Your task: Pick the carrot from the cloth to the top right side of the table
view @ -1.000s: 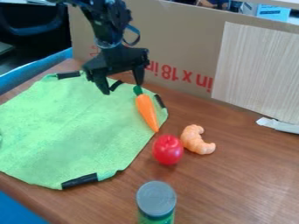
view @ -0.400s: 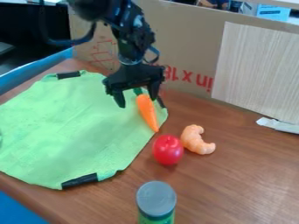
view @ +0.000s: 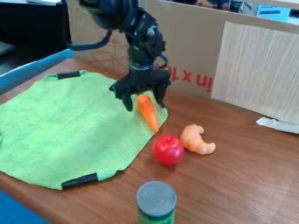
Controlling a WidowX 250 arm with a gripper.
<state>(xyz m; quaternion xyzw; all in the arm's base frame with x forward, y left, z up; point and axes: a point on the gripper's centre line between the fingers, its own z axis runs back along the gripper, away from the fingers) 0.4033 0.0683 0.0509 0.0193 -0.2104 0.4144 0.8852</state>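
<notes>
The black gripper (view: 144,107) hangs over the right part of the cloth, open, its two fingers on either side of the carrot's upper end. The orange carrot (view: 148,113) lies on the right edge of the green cloth (view: 76,122), its pointed tip toward the viewer; its green top is hidden behind the gripper. The brown wooden table (view: 234,183) extends to the right of the cloth.
A red apple-like toy (view: 168,150) and an orange curved toy (view: 197,140) sit side by side right of the cloth. A grey-lidded can (view: 156,199) stands at the front. Cardboard (view: 181,48) walls the back, with a white strip (view: 279,125) at right.
The gripper has moved right and a little down, from left of the carrot to over its upper end. The carrot has stayed in place.
</notes>
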